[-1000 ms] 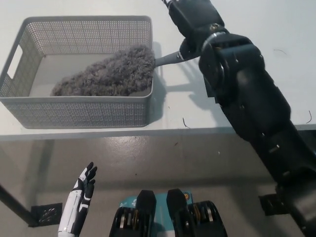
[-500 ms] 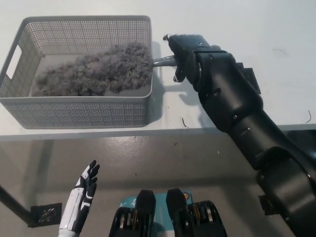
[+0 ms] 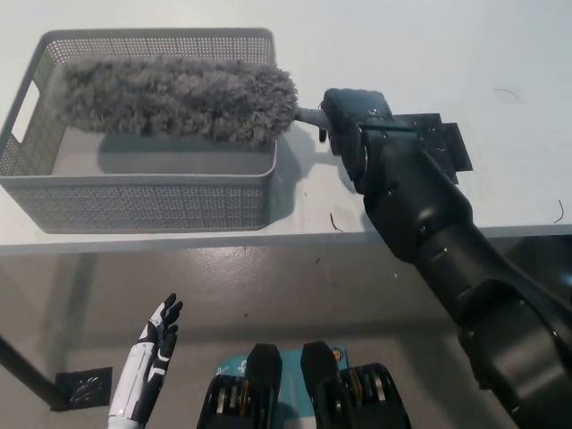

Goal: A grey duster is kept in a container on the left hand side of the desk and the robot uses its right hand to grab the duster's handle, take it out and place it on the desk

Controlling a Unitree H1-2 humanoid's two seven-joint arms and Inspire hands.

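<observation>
A: Mesh container (image 3: 143, 201) on the desk's left, and the grey duster (image 3: 179, 100) hangs level above it, its fluffy head spanning nearly the whole length. You can see its shadow on the container's bottom!

B: The container's right wall sits right under the head's end, where the handle (image 3: 308, 114) pokes out. Also nearby are a black patch beside the right hand and a small dark thread (image 3: 335, 222) close to the desk's front edge.

A: The black right hand (image 3: 344, 116) is just beyond that wall, fingers clenched round the handle. Its forearm (image 3: 420, 214) slants down toward the bottom right.

B: The white left hand (image 3: 147, 371) rests low at the lower left, below the desk edge, fingers spread and holding nothing.

A: The desk (image 3: 429, 45) is plain white. Below it there's pale floor (image 3: 295, 286), with a dark desk leg (image 3: 27, 371) in the lower left corner.
</observation>
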